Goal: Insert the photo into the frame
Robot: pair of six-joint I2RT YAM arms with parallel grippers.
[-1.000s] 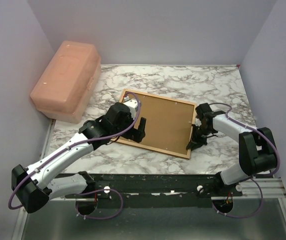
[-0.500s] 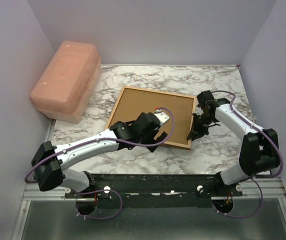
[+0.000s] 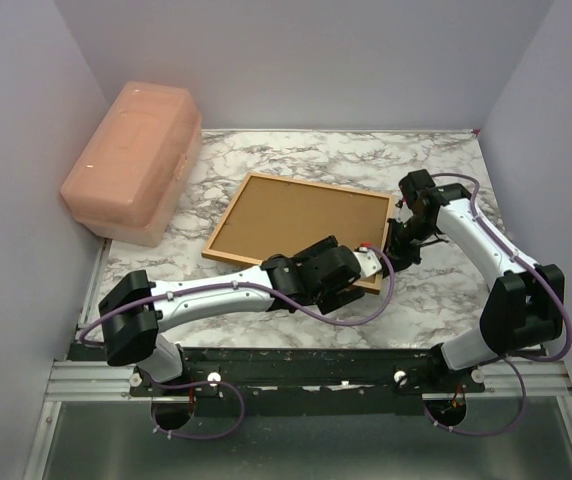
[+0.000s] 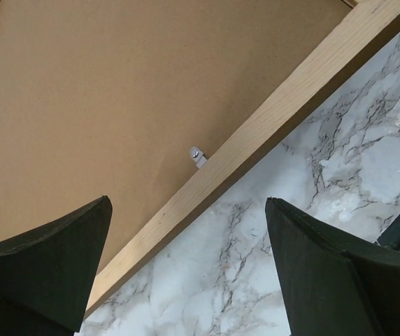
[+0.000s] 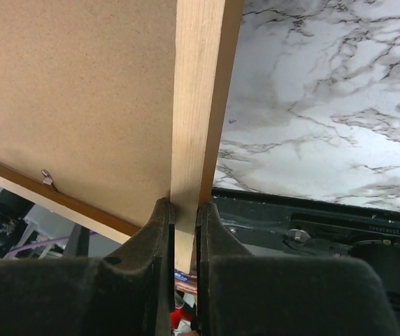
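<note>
Right tool [image 5: 184,206], closed: its 2 fingers pinch the right-hand rail of the frame [image 3: 311,183] close to that rail's near end, 1 finger on the inner side and 1 on the outer, a hold that lifts the frame's near right corner off the table [image 3: 416,170]. Left tool [image 4: 186,203], open: its jaws stand wide apart above the near rail of the frame, holding nothing, at the frame's near right corner and just beside the right tool. Between those jaws the left wrist view shows 1 small metal retaining clip [image 4: 197,155] on the inner edge of the near rail, so the left tool appears placed to grip that rail. The frame is back-side up at the middle of the table, raised at its near right corner and turned slightly askew to the table's edges, with the brown backing board [image 3: 296,225] seated inside its rails. The photo appears in no view; whether it lies beneath the backing board cannot be told. A pink plastic box [image 3: 131,160] stands at the table's far left corner, well apart from the frame.
</note>
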